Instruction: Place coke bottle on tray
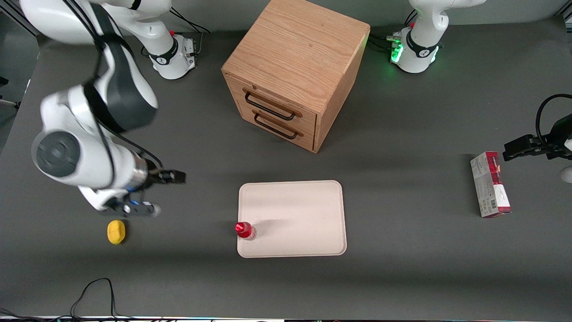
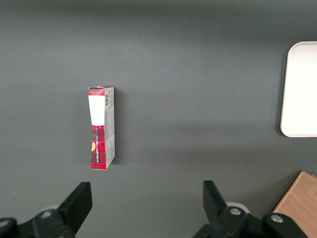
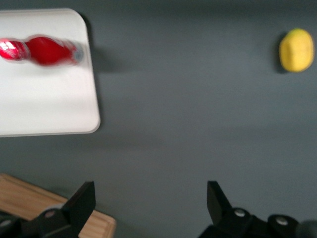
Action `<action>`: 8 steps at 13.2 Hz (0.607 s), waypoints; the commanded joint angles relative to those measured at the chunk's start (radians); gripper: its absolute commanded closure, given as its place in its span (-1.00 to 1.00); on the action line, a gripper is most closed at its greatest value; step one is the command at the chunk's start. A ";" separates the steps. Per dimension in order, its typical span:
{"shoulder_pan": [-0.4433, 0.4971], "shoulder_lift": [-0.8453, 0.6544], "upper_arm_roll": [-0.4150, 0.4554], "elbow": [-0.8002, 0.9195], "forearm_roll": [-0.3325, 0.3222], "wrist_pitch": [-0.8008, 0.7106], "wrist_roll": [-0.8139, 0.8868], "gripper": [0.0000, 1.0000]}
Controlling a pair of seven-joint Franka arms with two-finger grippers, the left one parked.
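The coke bottle (image 1: 245, 230), small and red with a red cap, stands upright on the cream-white tray (image 1: 295, 210), at the tray corner nearest the front camera on the working arm's side. It also shows in the right wrist view (image 3: 47, 49), standing on the tray (image 3: 44, 99). My right gripper (image 1: 134, 209) hangs over the bare table, well apart from the tray toward the working arm's end and close beside a lemon. Its fingers stand wide open and hold nothing (image 3: 151, 198).
A yellow lemon (image 1: 116, 231) (image 3: 296, 49) lies on the table just nearer the front camera than the gripper. A wooden two-drawer cabinet (image 1: 295, 71) stands farther back than the tray. A red-and-grey carton (image 1: 490, 184) (image 2: 101, 127) lies toward the parked arm's end.
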 commanded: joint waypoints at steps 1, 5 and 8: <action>-0.030 -0.323 -0.048 -0.434 0.034 0.149 -0.143 -1.00; -0.024 -0.477 -0.200 -0.482 0.081 0.047 -0.352 -1.00; -0.004 -0.513 -0.199 -0.482 0.081 0.015 -0.343 -1.00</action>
